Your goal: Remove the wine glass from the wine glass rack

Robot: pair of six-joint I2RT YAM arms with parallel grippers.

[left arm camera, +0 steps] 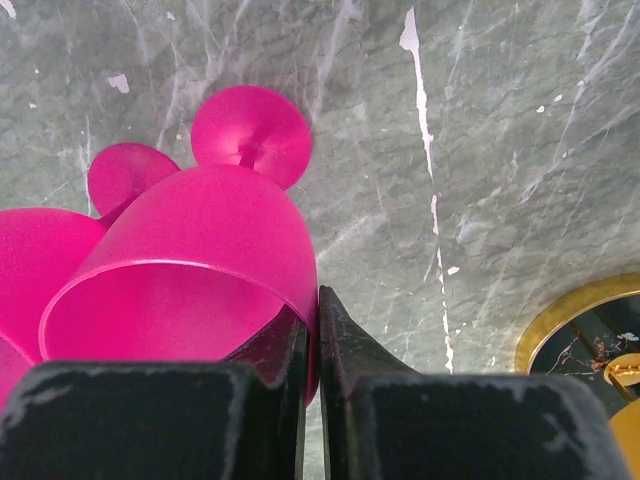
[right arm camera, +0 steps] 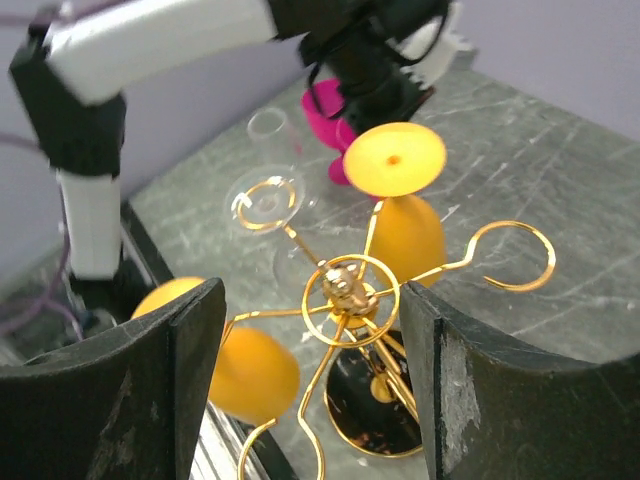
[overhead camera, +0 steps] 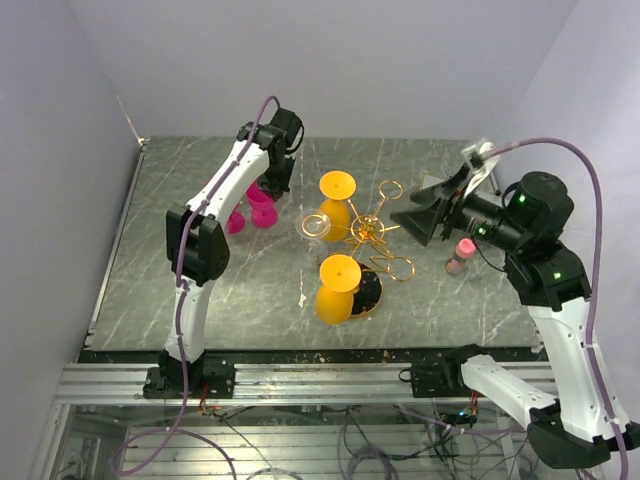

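The left gripper (left arm camera: 314,310) is clenched on the rim of a pink wine glass (left arm camera: 200,250), one finger inside the bowl and one outside. The glass is upright, foot down on the marble table (left arm camera: 500,150). It is off the wine glass rack (overhead camera: 365,235), to its left, beside a second pink glass (left arm camera: 30,270). Two yellow glasses (overhead camera: 337,285) and a clear glass (overhead camera: 314,226) hang on the rack. The right gripper (overhead camera: 415,220) hangs spread wide just right of the rack.

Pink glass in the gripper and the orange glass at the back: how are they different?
The pink glass is pink; the back orange glass is orange. The pink glass is off the wine glass rack, its rim pinched by the left gripper; the orange glass hangs foot-up on the rack. Both have a bowl and round foot.
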